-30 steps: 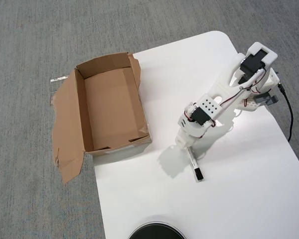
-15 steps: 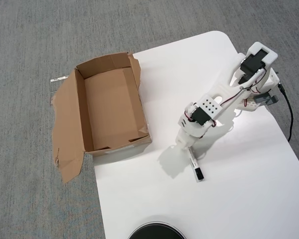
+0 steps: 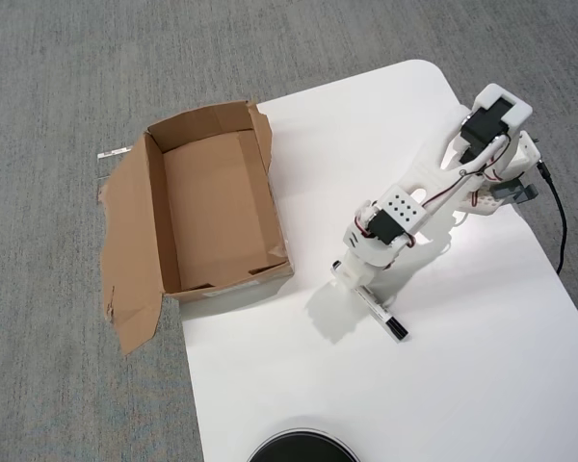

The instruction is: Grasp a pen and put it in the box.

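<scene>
The pen (image 3: 381,314), white with a black cap at its lower right end, lies slanted on the white table (image 3: 443,375) in the overhead view. My gripper (image 3: 354,277) points down over the pen's upper left end; the wrist hides the fingers, so I cannot tell whether they grip it. The box (image 3: 155,212), brown cardboard and open on top, sits to the left at the table's edge. It looks empty, and one large torn flap (image 3: 125,260) is splayed flat to its left.
The arm's base (image 3: 496,130) stands at the table's upper right, with a black cable (image 3: 560,221) running down the right edge. A black round object (image 3: 302,449) shows at the bottom edge. Grey carpet (image 3: 67,87) surrounds the table.
</scene>
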